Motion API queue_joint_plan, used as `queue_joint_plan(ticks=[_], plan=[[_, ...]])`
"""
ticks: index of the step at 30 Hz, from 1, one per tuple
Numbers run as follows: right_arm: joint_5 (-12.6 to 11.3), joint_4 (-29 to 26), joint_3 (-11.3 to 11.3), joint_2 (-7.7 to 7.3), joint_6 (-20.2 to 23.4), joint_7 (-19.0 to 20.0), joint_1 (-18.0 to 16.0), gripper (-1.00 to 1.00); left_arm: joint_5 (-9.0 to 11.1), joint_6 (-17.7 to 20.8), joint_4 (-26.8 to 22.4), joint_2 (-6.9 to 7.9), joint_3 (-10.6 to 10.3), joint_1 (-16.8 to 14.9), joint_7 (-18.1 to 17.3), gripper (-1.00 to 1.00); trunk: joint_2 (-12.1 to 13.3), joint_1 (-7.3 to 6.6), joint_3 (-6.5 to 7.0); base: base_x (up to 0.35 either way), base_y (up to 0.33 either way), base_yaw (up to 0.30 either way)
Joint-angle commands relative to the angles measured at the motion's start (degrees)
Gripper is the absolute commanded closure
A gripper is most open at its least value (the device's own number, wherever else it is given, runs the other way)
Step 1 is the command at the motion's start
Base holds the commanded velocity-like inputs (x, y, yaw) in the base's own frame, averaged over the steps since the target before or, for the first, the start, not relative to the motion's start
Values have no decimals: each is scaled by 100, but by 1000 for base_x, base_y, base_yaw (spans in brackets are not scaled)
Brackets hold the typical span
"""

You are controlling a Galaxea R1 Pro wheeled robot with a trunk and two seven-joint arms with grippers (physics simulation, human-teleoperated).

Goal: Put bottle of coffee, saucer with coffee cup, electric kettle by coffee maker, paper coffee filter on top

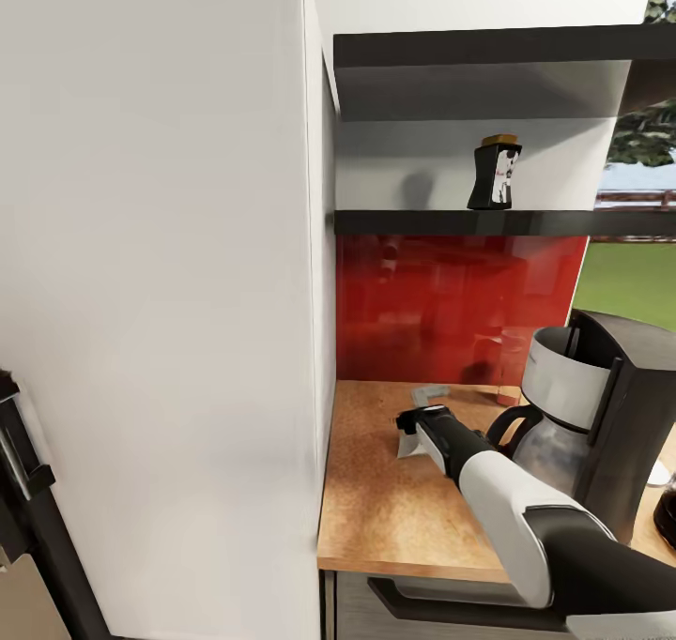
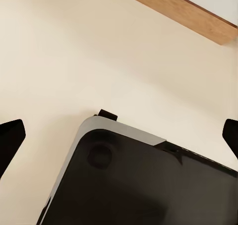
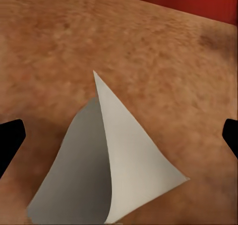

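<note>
The dark bottle of coffee [image 1: 495, 173] with a tan lid stands on the black kitchen shelf [image 1: 469, 222]. The coffee maker [image 1: 601, 405], with its glass carafe, is at the right of the wooden countertop [image 1: 376, 509]. A white paper coffee filter [image 3: 119, 175] lies on the countertop, folded to a cone, also seen as the filter [image 1: 409, 446] in the head view. My right gripper [image 1: 406, 436] hovers just above it, open [image 3: 119, 140], a black fingertip on each side and not touching the paper. My left gripper [image 2: 119, 136] is open and holds nothing.
A tall white cabinet side [image 1: 160, 321] fills the left, flush with the countertop's left edge. A red backsplash [image 1: 451, 307] lies behind. A small grey flat thing [image 1: 430, 394] is at the back of the counter. The left wrist view looks down on the robot's dark base [image 2: 139, 185] and pale floor.
</note>
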Motion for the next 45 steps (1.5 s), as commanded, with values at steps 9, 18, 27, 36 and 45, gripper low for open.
queue_joint_plan(ticks=[9,18,27,36,45], plan=[[34,-2,-15,-77,39,-4,-3,-100,10,-9,-8,-1,-9,1,14,-100,-7,1,-8,0,0,0],[41,25,-11,-76,88,-3,-3,-100,10,-9,-8,-1,-6,1,14,-100,-7,1,-8,10,0,0],[58,43,1,-60,135,-3,-3,-100,8,-9,-8,-1,-5,1,14,-100,-7,1,-8,152,22,0],[82,44,4,-68,276,-3,-3,-100,4,-11,-8,-1,-5,1,14,-100,-7,1,-8,14,2,0],[94,44,31,-41,486,-3,-3,-100,4,-10,-8,-1,-7,1,14,-100,-247,133,-116,0,0,0]])
